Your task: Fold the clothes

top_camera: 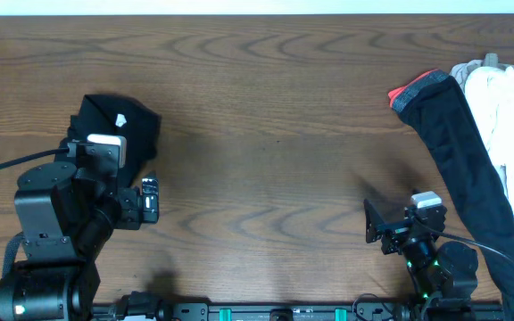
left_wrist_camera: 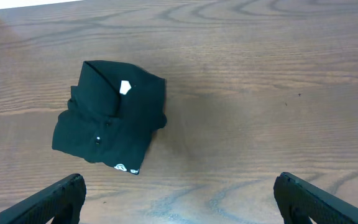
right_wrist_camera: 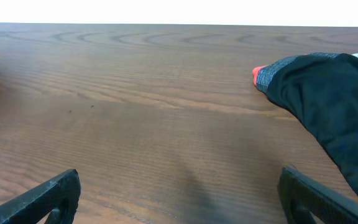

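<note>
Nearest the robot, the left fingers [left_wrist_camera: 55, 199] stand spread wide with nothing between them. The right fingers [right_wrist_camera: 48, 196] are likewise released and empty, and both pairs are held over the brown wood-grain table [top_camera: 275, 134]; this reads as a pause between garments rather than a grasp in hand. Just beyond the left fingers, and apart from them in the left wrist view, lies the folded black garment [left_wrist_camera: 110, 118], soft fabric squared into a compact bundle with a small white tag on top and a small white logo at its near edge. It sits at the left side of the table, probably parked there so that the middle is free as a working area for the next piece. That middle stretch, ahead of the right fingers, carries nothing. To the right, a long black garment with a red-and-grey edge [top_camera: 462, 152] runs unfolded from the near right corner toward the far side, its red end pointing inward. It lies close to the right arm, which seems the natural one to draw it out. Farthest off, against it at the right edge, a crumpled white garment [top_camera: 511, 107] lies in a heap, with a bit of beige cloth [top_camera: 476, 66] at its far end; one piece looks done and at least two are left
</note>
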